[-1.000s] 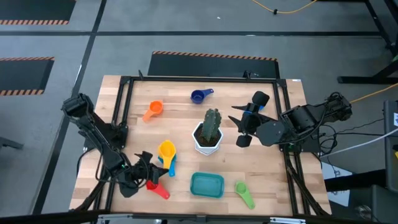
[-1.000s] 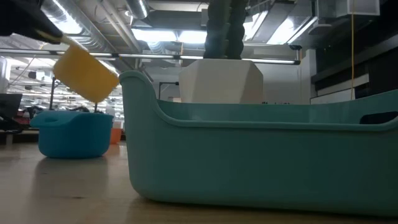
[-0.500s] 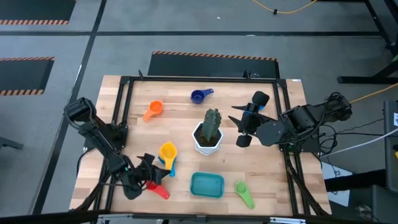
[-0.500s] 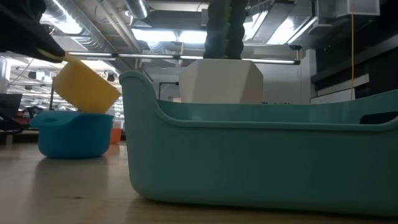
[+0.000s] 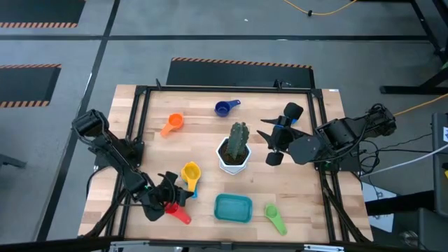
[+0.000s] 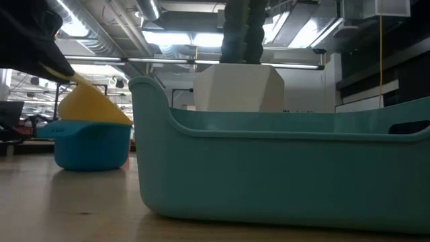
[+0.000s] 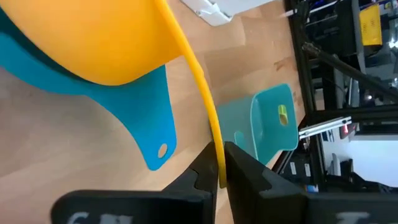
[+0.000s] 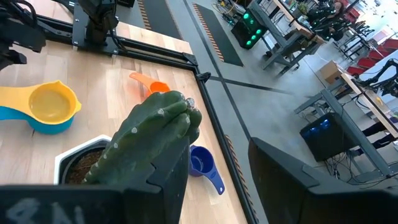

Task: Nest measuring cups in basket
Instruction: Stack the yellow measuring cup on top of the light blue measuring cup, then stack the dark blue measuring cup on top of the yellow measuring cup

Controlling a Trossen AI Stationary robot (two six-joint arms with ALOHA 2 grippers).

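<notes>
The left tool (image 5: 168, 197) pinches the flat handle of the round yellow plastic measuring cup (image 5: 190, 171), which sits tilted inside the light blue plastic cup (image 6: 93, 144) just ahead. Beyond, the shallow teal plastic basket (image 5: 232, 208) holds nothing. The right tool (image 5: 273, 143) waits spread wide beside the white potted cactus (image 5: 236, 145).

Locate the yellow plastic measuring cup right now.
High view, front left: the yellow plastic measuring cup sits in the light blue cup, its handle pinched by the left gripper.
</notes>
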